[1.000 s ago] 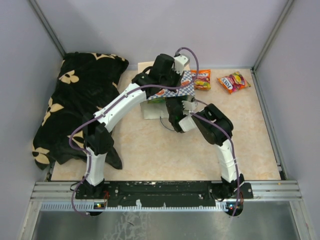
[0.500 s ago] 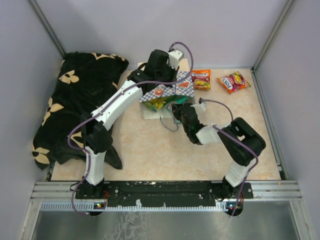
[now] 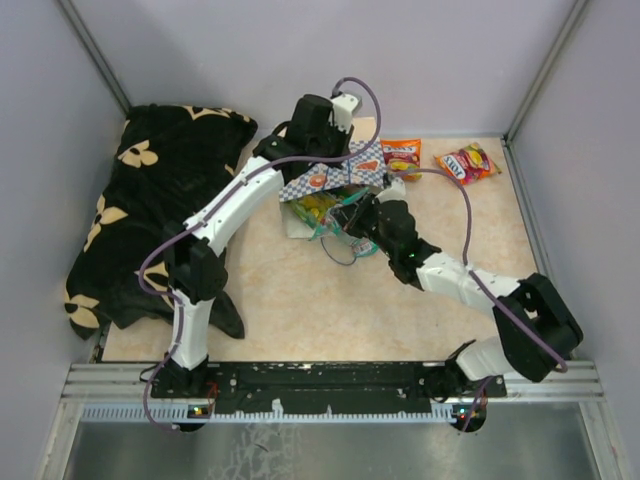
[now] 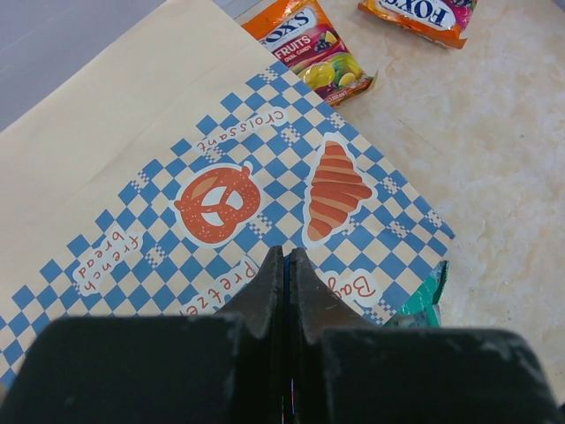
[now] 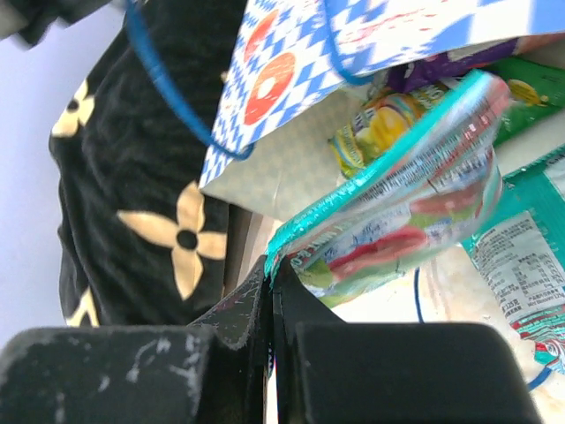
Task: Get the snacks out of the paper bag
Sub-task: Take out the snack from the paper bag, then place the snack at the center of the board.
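The paper bag (image 3: 345, 176) hangs tilted above the table, its checkered band (image 4: 291, 185) facing up. My left gripper (image 3: 330, 158) (image 4: 287, 253) is shut on the bag's blue cord handle and holds it up. Below the bag's mouth my right gripper (image 3: 352, 222) (image 5: 272, 265) is shut on the corner of a teal snack packet (image 5: 406, 203) (image 3: 338, 232). Green (image 5: 530, 97), purple (image 5: 441, 66) and yellow-printed (image 5: 380, 128) snacks show at the bag's mouth. Another teal packet (image 5: 521, 265) lies on the table. Two orange packets (image 3: 402, 158) (image 3: 467, 163) lie at the back right.
A black flower-patterned cloth (image 3: 150, 200) covers the table's left side and reaches up to the bag. A blue cord handle (image 3: 340, 250) trails on the table under the right gripper. Grey walls close in the table at the back and sides.
The right gripper has drawn the teal packet out from under the bag while its arm stretched out towards the right. The left gripper has tipped the bag further back and left.
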### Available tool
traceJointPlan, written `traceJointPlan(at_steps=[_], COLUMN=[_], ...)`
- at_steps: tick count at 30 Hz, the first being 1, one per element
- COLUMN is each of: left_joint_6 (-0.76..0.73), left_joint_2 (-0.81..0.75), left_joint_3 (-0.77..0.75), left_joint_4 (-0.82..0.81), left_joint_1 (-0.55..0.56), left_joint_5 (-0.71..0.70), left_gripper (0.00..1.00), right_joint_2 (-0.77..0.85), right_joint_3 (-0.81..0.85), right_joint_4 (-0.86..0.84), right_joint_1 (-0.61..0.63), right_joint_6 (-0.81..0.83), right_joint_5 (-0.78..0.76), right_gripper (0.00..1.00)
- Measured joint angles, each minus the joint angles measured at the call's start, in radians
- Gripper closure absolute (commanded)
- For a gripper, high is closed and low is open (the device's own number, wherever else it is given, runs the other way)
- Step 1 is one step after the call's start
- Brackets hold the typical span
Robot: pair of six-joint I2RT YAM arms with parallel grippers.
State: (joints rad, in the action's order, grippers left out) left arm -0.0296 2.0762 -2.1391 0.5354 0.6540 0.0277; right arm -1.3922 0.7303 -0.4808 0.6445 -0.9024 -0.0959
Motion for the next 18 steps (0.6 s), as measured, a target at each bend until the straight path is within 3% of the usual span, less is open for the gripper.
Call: traceJointPlan(at_steps=[5,12,15,18], left_joint_6=[-0.001,0.0,0.0,-0.001], left_joint_2=[0.0,0.0,-0.001,-0.004], left_joint_3=[-0.006,-0.002,0.024,0.06], left_joint_4=[0.0,0.002,-0.005,-0.005], left_joint_1=[-0.012,-0.033,-0.034,-0.033], left_joint_5=[0.0,0.007,0.013,0.016], left_gripper=[1.0,1.0,1.0,1.0], right_joint_2=[0.084,0.215,0.326,0.414], right_joint_3=[0.079,0.332,0.322,0.303], right_joint_4=[0.18,0.658,0.761,0.786], right_joint_1=[0.0,-0.028,-0.13,-0.307], right_joint_6=[0.144,0.487,0.541,0.53], right_joint_5=[0.155,0.444,0.582,0.686], right_gripper=[1.0,1.0,1.0,1.0])
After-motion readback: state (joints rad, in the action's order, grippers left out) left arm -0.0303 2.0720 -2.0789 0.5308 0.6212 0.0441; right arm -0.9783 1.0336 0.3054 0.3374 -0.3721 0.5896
